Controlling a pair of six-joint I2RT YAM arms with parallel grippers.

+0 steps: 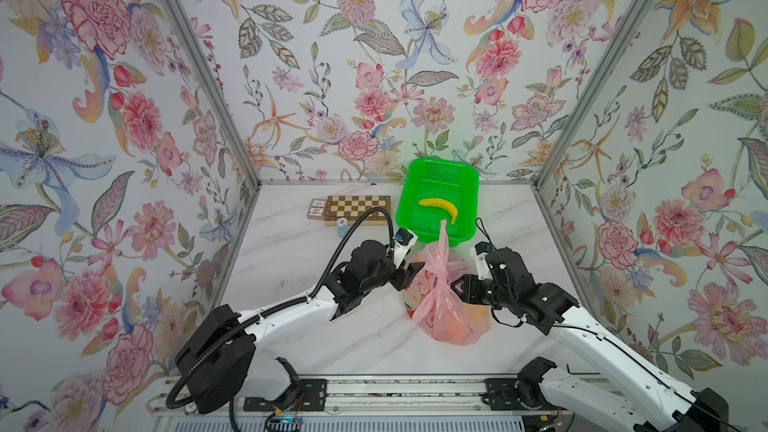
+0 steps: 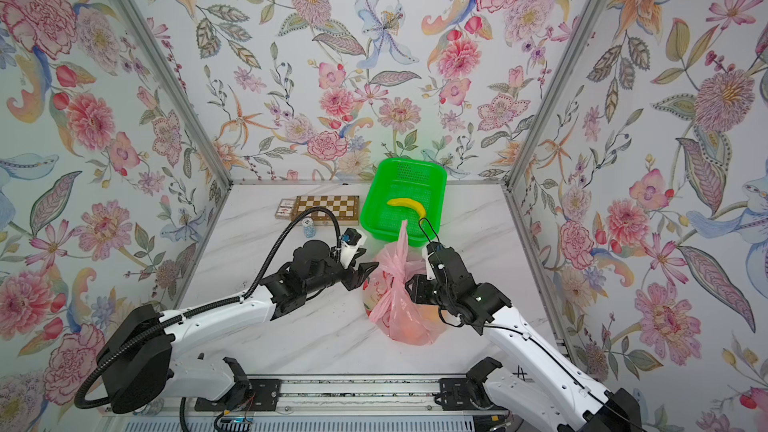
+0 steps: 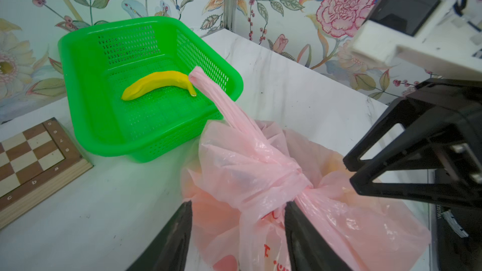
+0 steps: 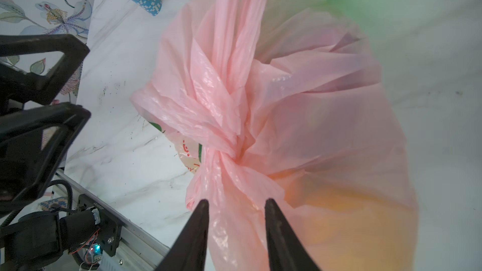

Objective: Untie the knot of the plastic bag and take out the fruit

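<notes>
The thin pink plastic bag [image 1: 453, 322] sits on the white marble tabletop [image 1: 311, 334], near the green plastic basket [image 1: 405, 211]. Its twisted knot [image 4: 229, 152] is tied, with orange fruit [image 4: 352, 220] inside. The left hand [image 3: 238, 204] and right hand [image 4: 236, 200] sit on each side of the knot, fingers apart.

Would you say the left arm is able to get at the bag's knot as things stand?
Probably yes: the left gripper is open right beside the knot, with nothing between its jaws and nothing blocking. The right gripper, also open, sits opposite without covering it.
</notes>
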